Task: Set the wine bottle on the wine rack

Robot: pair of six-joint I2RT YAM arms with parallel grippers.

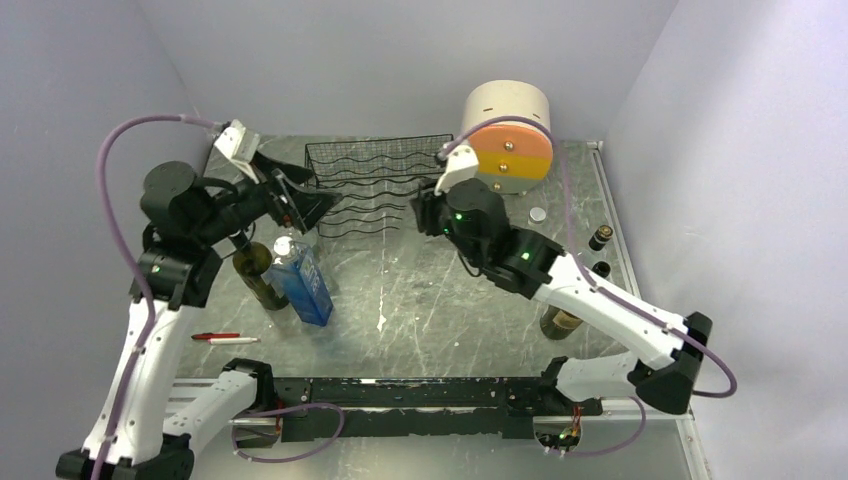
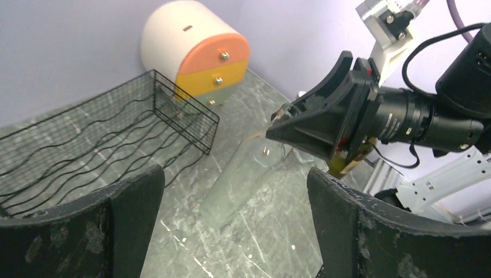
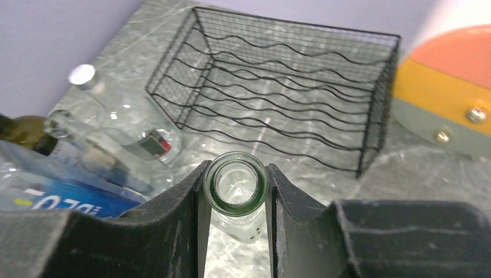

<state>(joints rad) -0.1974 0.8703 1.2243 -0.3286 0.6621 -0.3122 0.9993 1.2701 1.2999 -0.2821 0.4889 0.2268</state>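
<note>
The wine bottle (image 3: 237, 184) is clear glass with a greenish open mouth. My right gripper (image 3: 237, 171) is shut on its neck. In the left wrist view the bottle (image 2: 243, 176) hangs tilted from the right gripper (image 2: 315, 130), its base low over the table just right of the rack. I cannot tell if the base touches. The black wire wine rack (image 1: 375, 185) stands at the back and holds no bottles; it also shows in the wrist views (image 2: 87, 139) (image 3: 278, 92). My left gripper (image 1: 305, 205) is open and holds nothing, at the rack's left front corner; its fingers (image 2: 130, 223) stand wide apart.
A round cream, orange and yellow drawer unit (image 1: 508, 135) stands right of the rack. A blue-labelled clear bottle (image 1: 305, 280) and a dark green bottle (image 1: 258, 278) stand near the left arm. A red and white pen (image 1: 225, 338) lies front left. Three bottles (image 1: 560, 322) stand at the right.
</note>
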